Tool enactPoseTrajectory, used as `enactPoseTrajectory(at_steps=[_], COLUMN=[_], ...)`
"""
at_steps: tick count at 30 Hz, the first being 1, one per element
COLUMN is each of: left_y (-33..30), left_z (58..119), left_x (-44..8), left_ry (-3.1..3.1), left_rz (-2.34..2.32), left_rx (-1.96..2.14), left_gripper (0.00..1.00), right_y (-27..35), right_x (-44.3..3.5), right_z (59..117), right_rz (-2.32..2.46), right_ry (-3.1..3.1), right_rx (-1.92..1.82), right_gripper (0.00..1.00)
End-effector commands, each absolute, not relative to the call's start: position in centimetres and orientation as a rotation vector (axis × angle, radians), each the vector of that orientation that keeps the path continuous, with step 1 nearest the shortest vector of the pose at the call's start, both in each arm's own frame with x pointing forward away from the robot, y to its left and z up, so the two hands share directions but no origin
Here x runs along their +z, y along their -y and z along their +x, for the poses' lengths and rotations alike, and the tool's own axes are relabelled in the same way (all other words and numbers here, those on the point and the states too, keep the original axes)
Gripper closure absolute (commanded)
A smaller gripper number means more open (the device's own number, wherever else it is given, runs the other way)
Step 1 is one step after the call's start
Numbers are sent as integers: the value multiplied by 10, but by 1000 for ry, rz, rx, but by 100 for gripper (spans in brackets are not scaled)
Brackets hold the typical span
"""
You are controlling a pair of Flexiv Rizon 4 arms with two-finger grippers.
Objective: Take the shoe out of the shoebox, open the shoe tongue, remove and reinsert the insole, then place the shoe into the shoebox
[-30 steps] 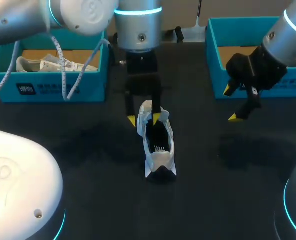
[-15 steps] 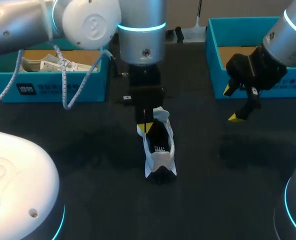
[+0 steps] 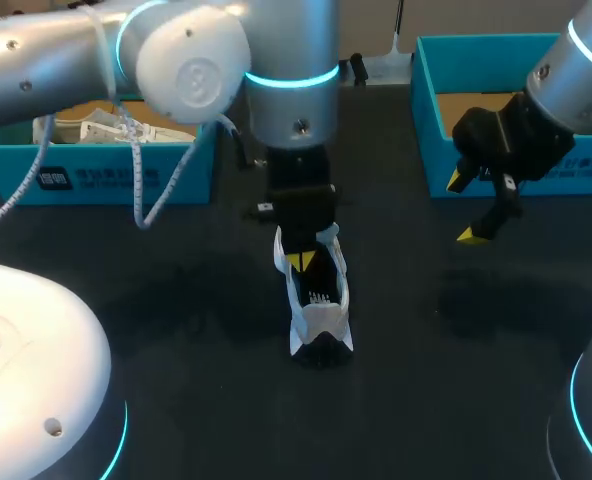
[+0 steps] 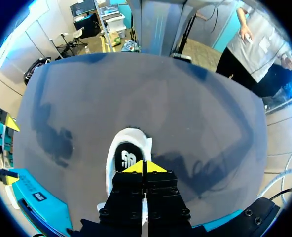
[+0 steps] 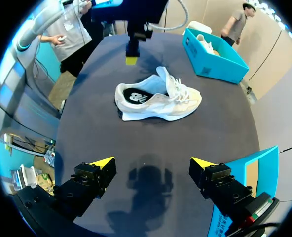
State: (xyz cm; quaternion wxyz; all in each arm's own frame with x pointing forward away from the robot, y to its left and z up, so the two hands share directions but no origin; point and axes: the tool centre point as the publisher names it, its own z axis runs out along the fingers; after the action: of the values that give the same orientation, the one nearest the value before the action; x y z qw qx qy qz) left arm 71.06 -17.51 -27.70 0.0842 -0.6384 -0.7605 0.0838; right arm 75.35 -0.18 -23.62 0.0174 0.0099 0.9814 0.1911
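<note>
A white shoe [image 3: 318,300] lies upright on the black table, heel toward the near edge; its dark insole [image 4: 128,159] shows in the opening. My left gripper [image 3: 298,260] hangs over the shoe's laced front, its yellow tips pressed together. In the left wrist view the left gripper [image 4: 145,167] is shut just above the shoe [image 4: 117,155]. In the right wrist view the shoe [image 5: 158,101] has its tongue standing up, and the left gripper [image 5: 131,60] sits apart from it with nothing seen between its tips. My right gripper [image 3: 463,208] hovers open at the right, far from the shoe; its view shows the gripper [image 5: 152,163] with nothing in it.
A teal shoebox [image 3: 96,175] at the back left holds another white shoe [image 3: 106,128]. A second teal shoebox [image 3: 431,110] stands at the back right behind my right gripper, its brown bottom bare. Bare table lies in front of and beside the shoe.
My left gripper's fingers, open astride the shoe's front a second ago, have closed together, and the arm has shifted slightly toward the heel. The right arm has not moved.
</note>
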Motion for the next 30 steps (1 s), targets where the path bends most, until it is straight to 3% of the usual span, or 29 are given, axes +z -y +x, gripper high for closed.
enactPoseTrajectory(at_steps=[1,21,30], left_y=[182,187,192], left_z=[718,733,735], left_x=[-299,-371,-379], left_ry=[2278,2388,2384], left_rz=[-1917,-1878,-1867], left_rx=[259,214,223], left_gripper=[100,100,100], right_y=[2,2,2], right_x=[-237,-237,-237], right_z=[753,753,753], right_rz=[31,31,31], right_ry=[-3049,-3049,-3049], right_rx=[589,589,589], right_gripper=[0,0,0])
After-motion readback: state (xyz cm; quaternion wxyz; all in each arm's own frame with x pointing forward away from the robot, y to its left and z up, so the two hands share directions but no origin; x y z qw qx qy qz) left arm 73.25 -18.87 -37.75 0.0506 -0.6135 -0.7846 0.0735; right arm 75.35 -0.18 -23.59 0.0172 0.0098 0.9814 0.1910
